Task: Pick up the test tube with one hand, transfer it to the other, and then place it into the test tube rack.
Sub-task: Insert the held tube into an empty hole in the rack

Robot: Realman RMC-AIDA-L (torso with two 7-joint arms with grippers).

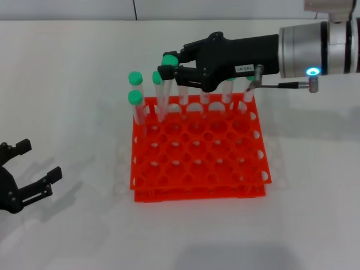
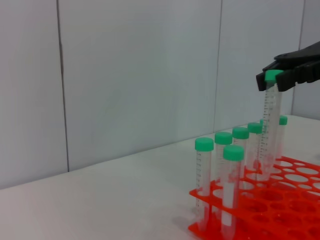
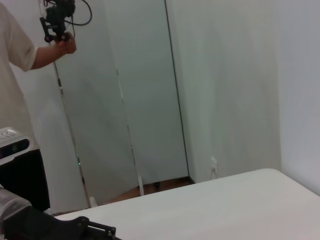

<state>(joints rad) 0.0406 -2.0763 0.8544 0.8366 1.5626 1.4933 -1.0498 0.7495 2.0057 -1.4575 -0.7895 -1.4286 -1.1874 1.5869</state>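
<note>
You are at the placing step: your right black labelled claw (image 1: pixel 167 66), closed on the slim clear green-capped test tube (image 2: pixel 270 125), lowers it into the square orange plastic rack (image 1: pixel 198 169) at twelve o'clock, while your left black claw (image 1: pixel 31 169) rests open at eight o'clock.

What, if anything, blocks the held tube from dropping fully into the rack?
Nothing visible. The right gripper holds the test tube by its green cap, upright, its lower end already in the test tube rack at the second row from the back, beside other tubes. The left gripper sits apart.

White table (image 1: pixel 67 84) bears the orange rack (image 1: pixel 199 169) (apparently flat).
</note>
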